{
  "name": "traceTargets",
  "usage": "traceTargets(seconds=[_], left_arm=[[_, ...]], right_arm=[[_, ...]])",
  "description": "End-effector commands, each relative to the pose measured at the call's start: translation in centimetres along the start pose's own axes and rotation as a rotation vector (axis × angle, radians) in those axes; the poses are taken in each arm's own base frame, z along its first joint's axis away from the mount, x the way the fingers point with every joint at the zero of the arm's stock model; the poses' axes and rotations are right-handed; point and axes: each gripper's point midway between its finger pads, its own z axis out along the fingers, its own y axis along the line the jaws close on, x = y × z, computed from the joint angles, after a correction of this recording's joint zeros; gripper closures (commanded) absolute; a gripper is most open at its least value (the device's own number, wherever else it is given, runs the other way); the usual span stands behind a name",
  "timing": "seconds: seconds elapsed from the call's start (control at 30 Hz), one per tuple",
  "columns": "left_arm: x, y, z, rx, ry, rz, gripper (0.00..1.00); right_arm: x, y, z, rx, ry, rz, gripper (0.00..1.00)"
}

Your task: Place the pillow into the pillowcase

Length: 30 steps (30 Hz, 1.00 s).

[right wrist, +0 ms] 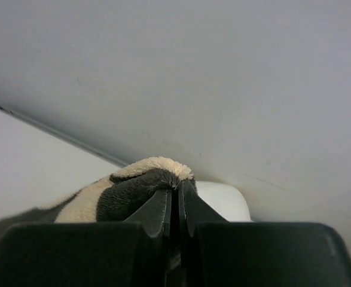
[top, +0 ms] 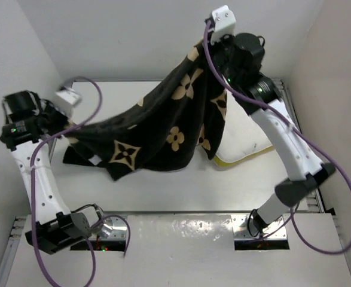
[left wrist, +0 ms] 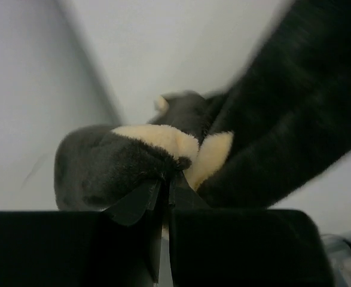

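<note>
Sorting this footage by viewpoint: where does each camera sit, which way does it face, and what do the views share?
Top external: above and behind the bases, looking down on the white table; both arms show, holding the black fabric pillowcase with tan flowers above the white, yellow-trimmed pillow.
Left wrist: on the left arm, looking along the left gripper, shut on pillowcase fabric.
Right wrist: on the right arm, looking along the right gripper, shut on the pillowcase.
Shared: all three show the pillowcase.
</note>
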Motion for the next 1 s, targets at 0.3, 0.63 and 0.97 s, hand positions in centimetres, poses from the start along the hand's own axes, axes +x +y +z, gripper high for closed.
traceTargets(seconds=[0.3, 0.63, 0.97], left_arm=[[2.5, -11.0, 8.3, 0.409, 0.06, 0.181, 0.0], [-13.7, -13.8, 20.5, 0.407, -0.059, 0.159, 0.0], [-16.5, -13.7, 38.8, 0.168, -0.039, 0.159, 0.0]], right_arm=[[9.0, 21.1, 14.6, -0.52, 0.029, 0.435, 0.11], [15.9, 11.9, 9.3, -0.369, 0.279, 0.534, 0.01], [25.3, 3.8, -1.2, -0.103, 0.468, 0.529, 0.24]])
